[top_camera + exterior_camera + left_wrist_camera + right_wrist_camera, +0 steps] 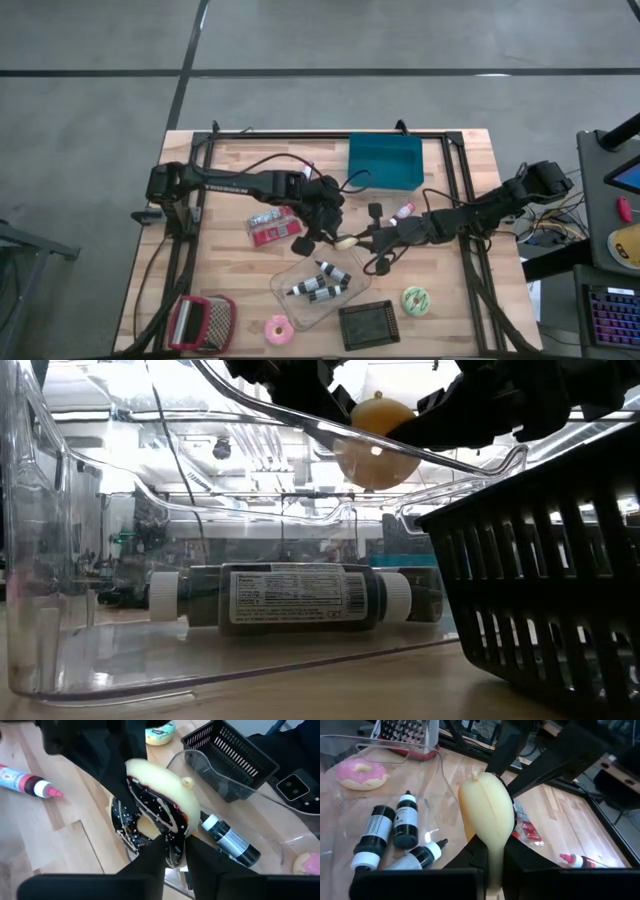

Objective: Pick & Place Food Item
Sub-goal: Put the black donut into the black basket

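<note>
A black-iced, sprinkled donut with a pale yellow base hangs in the air at mid-table, above the far corner of a clear plastic container [297, 303]. My right gripper [358, 240] [492, 854] reaches in from the table's right and is shut on it. My left gripper [328, 232] [176, 847] comes in from the left at the item's nub end [187, 782], its fingers a narrow gap apart. Below them dark bottles lie in the container. My right gripper pinches the food item between its two fingers at the end opposite the nub [492, 851]. The fingers come from the table's right, slanting a little downward, along its length. The item sticks out past them toward the left arm, lifted clear of the table and container. My left gripper has its fingertips [159, 842] close under the item's nub half; whether they touch it, I cannot tell.
Several dark bottles [322, 281] lie in the clear container. A teal bin [385, 160] stands at the far edge, a black basket [367, 323] and a green donut [415, 298] near right, a pink donut [277, 328] and grater [200, 322] near left. A red packet [268, 228] lies under the left arm.
</note>
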`<action>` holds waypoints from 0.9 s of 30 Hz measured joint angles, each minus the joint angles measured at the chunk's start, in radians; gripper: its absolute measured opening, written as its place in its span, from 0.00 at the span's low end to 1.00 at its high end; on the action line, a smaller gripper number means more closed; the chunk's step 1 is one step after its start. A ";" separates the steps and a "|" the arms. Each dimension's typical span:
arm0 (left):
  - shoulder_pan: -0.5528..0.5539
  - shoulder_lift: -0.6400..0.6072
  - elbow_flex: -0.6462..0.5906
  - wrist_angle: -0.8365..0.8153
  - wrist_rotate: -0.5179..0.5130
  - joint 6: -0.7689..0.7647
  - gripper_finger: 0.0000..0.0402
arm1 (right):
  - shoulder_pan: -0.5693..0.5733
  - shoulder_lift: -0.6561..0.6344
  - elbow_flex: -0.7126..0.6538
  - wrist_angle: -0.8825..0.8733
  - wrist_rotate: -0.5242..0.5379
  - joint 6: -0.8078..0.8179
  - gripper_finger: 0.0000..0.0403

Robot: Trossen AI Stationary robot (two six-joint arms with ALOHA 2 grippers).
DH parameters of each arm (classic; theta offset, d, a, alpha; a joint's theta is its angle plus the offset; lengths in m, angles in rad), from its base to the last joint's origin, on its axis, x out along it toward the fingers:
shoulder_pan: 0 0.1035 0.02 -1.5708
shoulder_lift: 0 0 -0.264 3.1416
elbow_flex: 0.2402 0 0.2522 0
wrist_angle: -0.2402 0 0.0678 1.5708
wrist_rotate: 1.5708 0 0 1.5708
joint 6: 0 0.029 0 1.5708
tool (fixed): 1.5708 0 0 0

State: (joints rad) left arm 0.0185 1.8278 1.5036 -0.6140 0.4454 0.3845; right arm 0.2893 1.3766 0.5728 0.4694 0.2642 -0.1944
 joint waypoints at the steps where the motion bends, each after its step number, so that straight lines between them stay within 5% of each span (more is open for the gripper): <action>1: 0.000 0.000 0.003 -0.002 -0.004 0.000 0.21 | 0.000 0.000 0.000 0.000 0.000 0.001 0.04; 18: 0.001 -0.121 0.014 -0.065 -0.102 0.000 0.60 | 0.001 -0.001 -0.001 -0.010 -0.016 0.004 0.03; 27: -0.006 -0.213 -0.083 -0.062 -0.075 -0.040 0.65 | 0.026 -0.007 -0.001 -0.025 -0.040 0.033 0.03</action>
State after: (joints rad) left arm 0.0123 1.6149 1.4203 -0.6761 0.3706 0.3440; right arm 0.3149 1.3697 0.5721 0.4445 0.2237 -0.1612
